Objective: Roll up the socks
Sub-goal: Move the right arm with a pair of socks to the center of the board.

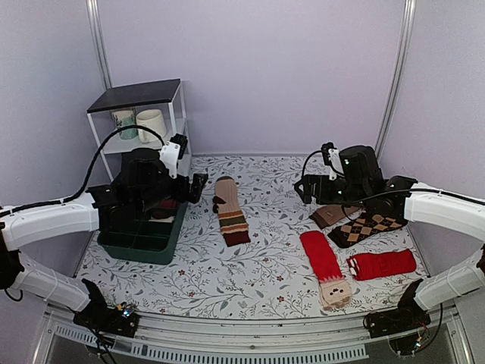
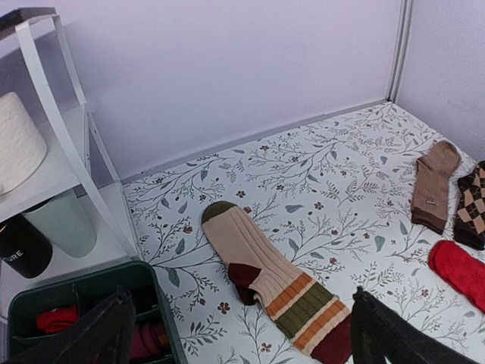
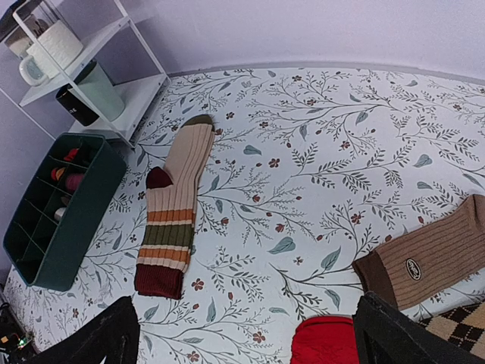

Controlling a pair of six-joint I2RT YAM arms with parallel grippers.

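The striped sock [image 1: 231, 211] lies flat at mid-counter, a little left of centre. Its long axis runs from far edge to near edge, olive toe toward the far edge and maroon cuff toward the near edge, the cuff end drifting slightly right. The left gripper [image 1: 191, 187] hangs over the green organiser [image 1: 140, 244] by the left edge, fingers [image 2: 102, 330] spread wide with nothing between them. The sock lies to its right, toe end closest.

The right gripper [image 1: 305, 189] is near the brown sock [image 1: 331, 216] toward the right edge, fingers [image 3: 106, 334] likewise spread and empty, well apart from the striped sock. Judgement: the left arm is the nearer.

The floral cloth [image 1: 258, 273] is flat and bare around the sock. The argyle sock [image 1: 366, 227], long red sock [image 1: 320, 258] and short red sock [image 1: 381, 264] lie toward the near right corner. The white shelf [image 1: 136, 95] stands at the far left corner
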